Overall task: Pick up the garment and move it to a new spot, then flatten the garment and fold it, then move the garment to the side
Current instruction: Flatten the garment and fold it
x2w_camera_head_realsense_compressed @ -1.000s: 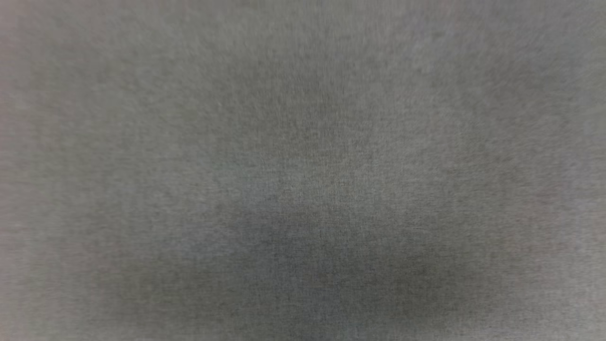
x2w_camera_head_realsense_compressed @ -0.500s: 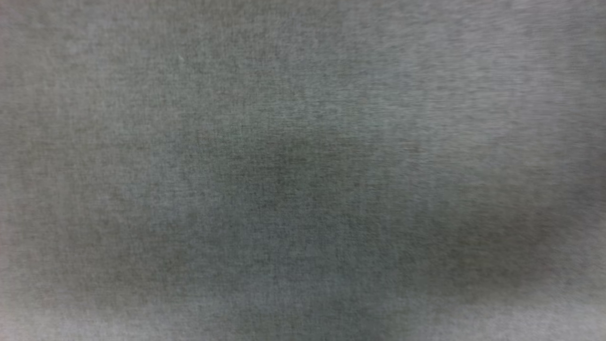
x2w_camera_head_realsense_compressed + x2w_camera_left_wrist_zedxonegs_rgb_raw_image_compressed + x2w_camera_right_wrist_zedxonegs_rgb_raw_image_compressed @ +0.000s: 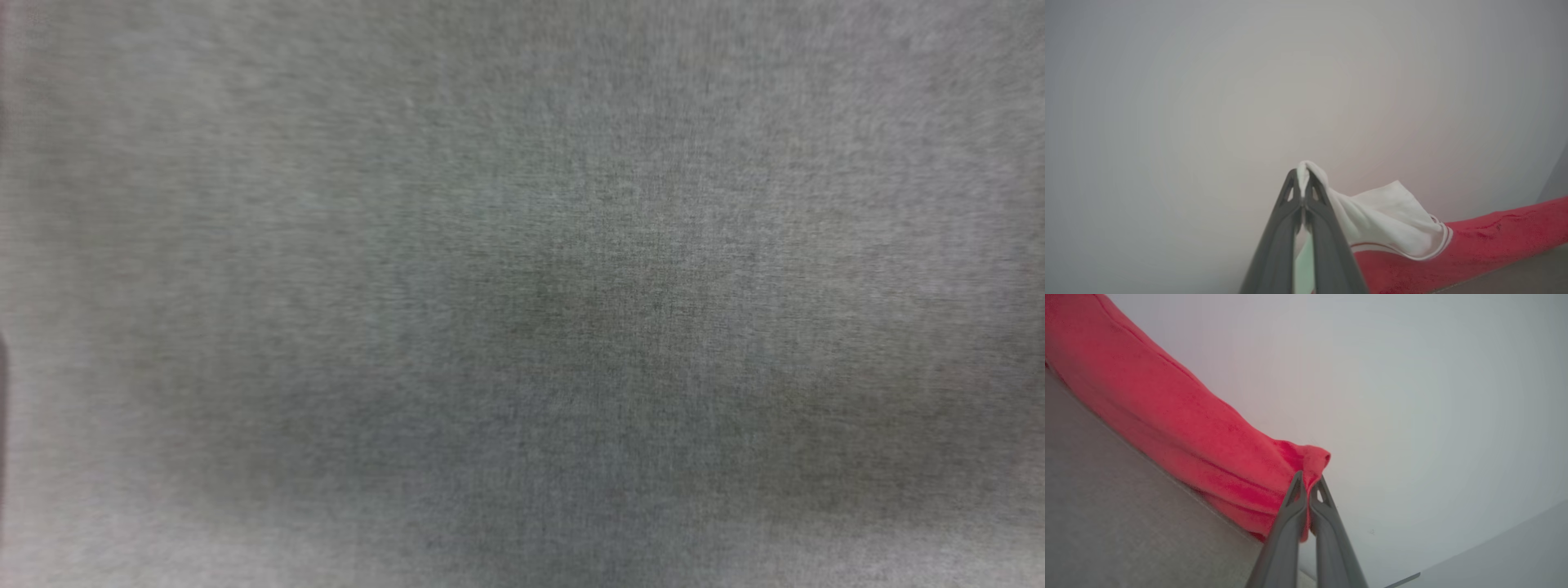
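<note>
In the left wrist view, my left gripper (image 3: 1302, 176) is shut on a bunched white sleeve of the garment (image 3: 1392, 220). The sleeve has red-striped white trim, and the red body trails off to the right. In the right wrist view, my right gripper (image 3: 1309, 481) is shut on a folded red edge of the garment (image 3: 1180, 416). From there the red cloth stretches up and to the left, hanging along the grey surface. The letters and number are hidden.
A grey woven surface (image 3: 522, 294) lies blurred under the head camera, with soft shadows on it. The same grey surface (image 3: 1106, 510) runs below the garment in the right wrist view. A plain pale wall (image 3: 1208, 102) stands behind both grippers.
The head picture has shifted over the grey surface and the dark shadow patches sit elsewhere, so the camera has moved. No gripper or garment appears in the earlier frames.
</note>
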Controlling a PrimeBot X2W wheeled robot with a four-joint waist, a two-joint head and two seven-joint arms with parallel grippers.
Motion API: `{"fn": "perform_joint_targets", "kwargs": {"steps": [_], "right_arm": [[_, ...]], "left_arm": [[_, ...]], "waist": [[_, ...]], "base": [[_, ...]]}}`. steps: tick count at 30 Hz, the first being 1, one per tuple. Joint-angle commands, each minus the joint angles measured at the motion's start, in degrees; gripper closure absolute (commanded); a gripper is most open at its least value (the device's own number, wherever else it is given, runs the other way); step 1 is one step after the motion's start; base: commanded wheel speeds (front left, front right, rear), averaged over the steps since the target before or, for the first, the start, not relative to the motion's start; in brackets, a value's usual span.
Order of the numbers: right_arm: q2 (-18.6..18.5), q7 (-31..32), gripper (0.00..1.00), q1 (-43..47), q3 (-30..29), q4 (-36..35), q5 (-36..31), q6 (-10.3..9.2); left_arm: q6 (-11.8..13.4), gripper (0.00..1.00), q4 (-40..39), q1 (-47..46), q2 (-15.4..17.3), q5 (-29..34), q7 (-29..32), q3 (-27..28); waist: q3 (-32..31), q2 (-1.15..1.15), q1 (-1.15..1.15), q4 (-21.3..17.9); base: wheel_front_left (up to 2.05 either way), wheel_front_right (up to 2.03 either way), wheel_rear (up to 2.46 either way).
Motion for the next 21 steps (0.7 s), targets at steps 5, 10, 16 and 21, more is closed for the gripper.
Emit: {"fn": "perform_joint_targets", "kwargs": {"steps": [5,10,16,21], "right_arm": [[-3.64,0.36,1.00,7.46,3.84,-1.15,6.40,-0.08],[-7.51,2.03,1.00,17.28,7.32,-5.30,13.65,-0.08],[-12.51,4.89,1.00,30.67,10.95,-13.61,21.95,-0.08],[-16.02,6.84,1.00,41.26,10.89,-20.21,26.41,-0.08]], "left_arm": [[-0.61,1.00,-2.71,9.50,1.78,-2.48,1.21,-1.21],[-0.20,1.00,-10.77,22.60,5.02,-5.15,3.83,-1.91],[5.72,1.00,-26.58,42.74,9.87,-8.25,7.49,-1.81],[12.42,1.00,-40.93,59.74,13.57,-10.48,9.44,-1.75]], "waist": [[-14.18,0.00,0.00,3.13],[-20.37,0.00,0.00,3.64],[-26.18,0.00,0.00,3.90],[-29.25,0.00,0.00,4.19]], "base": [[0.00,0.00,0.00],[0.00,0.00,0.00],[0.00,0.00,0.00],[0.00,0.00,0.00]]}}
